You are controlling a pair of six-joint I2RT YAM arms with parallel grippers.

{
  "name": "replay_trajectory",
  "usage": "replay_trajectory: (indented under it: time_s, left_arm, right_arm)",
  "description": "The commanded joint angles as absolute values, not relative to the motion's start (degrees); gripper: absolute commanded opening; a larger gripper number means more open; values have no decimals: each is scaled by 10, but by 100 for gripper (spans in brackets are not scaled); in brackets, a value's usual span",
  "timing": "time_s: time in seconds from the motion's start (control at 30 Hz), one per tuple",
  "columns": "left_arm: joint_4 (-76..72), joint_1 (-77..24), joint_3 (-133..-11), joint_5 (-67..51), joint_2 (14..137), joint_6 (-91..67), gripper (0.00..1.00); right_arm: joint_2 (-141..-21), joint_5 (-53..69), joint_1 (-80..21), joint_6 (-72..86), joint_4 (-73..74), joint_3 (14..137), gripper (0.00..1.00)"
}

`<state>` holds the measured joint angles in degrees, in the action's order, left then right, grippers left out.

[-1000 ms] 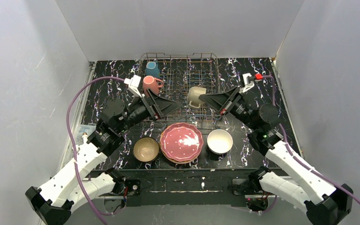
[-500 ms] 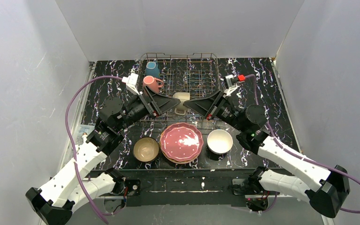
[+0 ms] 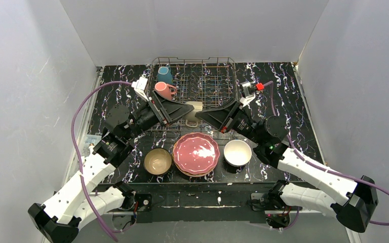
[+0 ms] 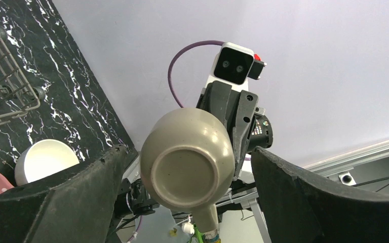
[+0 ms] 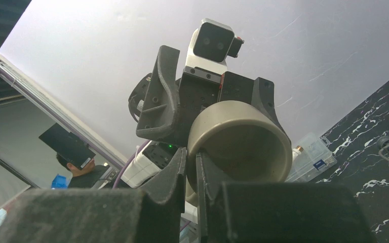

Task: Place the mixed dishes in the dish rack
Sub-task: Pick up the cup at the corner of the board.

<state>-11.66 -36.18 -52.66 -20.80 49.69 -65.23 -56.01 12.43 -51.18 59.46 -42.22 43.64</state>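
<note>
— Handover under way? Where is the small olive-grey ceramic mug (image 3: 194,107) held now?

— It has been carried leftward by the right jaws, which are clamped on its rim. It is held above the near edge of the grey wire dish rack (image 3: 218,76) and is not yet set in.

— And the left jaws?

— They are spread wide, with the mug's base framed between them and no contact seen. A transfer seems to be prepared.

- Left arm (image 3: 88,172) is bent at the elbow and stretches forward and inward.
- Left tool (image 3: 188,107) has its fingers spread wide, touching nothing.
- Right arm (image 3: 309,172) mirrors it, and the two tool tips nearly meet.
- Right tool (image 5: 192,169) has its fingers almost together, pinching the wall of the mug (image 5: 243,142).
</note>
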Motion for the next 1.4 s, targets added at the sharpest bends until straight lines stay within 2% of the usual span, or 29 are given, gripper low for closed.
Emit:
replay_trajectory:
  time_s: [0.0, 1.23, 1.37]
  left_arm:
    - [-150, -358, -522, -229, 486, -669, 92]
    - [-182, -355, -513, -266, 484, -679, 62]
    - [-184, -355, -512, -271, 487, -675, 55]
  right_arm:
    - [-548, 107, -517, 576, -489, 455, 1]
    - [-550, 88, -528, 567, -475, 447, 1]
    - [-555, 86, -531, 567, -472, 448, 1]
